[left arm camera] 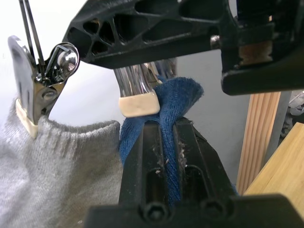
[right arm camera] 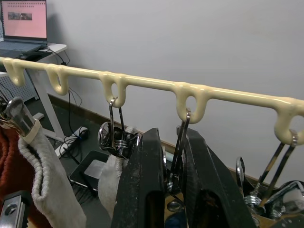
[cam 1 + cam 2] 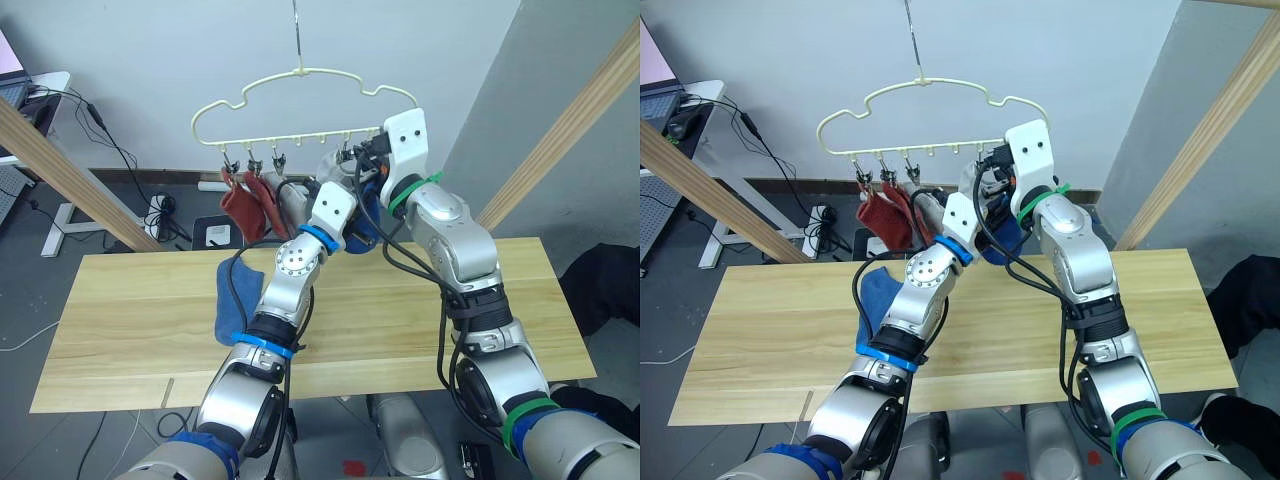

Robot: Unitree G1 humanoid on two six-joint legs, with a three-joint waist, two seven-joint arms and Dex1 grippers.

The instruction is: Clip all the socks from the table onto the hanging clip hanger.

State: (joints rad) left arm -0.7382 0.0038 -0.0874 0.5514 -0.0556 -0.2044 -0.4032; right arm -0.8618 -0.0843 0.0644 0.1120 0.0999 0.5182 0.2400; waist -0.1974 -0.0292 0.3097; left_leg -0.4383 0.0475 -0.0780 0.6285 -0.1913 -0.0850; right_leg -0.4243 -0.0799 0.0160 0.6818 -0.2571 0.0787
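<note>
The pale-yellow clip hanger [image 3: 300, 105] hangs above the far edge of the table [image 3: 130, 320]. Two rust-red socks [image 3: 250, 205] dangle from its left clips, and two grey socks [image 2: 47, 185] hang further along. My left gripper [image 1: 166, 128] is shut on a blue sock [image 1: 178, 95], holding its edge up against a silver clip [image 1: 137, 95]. In the right wrist view, my right gripper [image 2: 173, 137] is shut on that clip's [image 2: 178, 152] handles just under the hanger bar. A second blue sock [image 3: 232, 290] lies on the table beside my left arm.
Thick wooden poles slant down at the left [image 3: 70, 180] and the right [image 3: 570, 130] of the table. A white desk with a laptop [image 3: 30, 85] stands far left. Cables and a power strip [image 3: 160, 215] lie on the floor behind.
</note>
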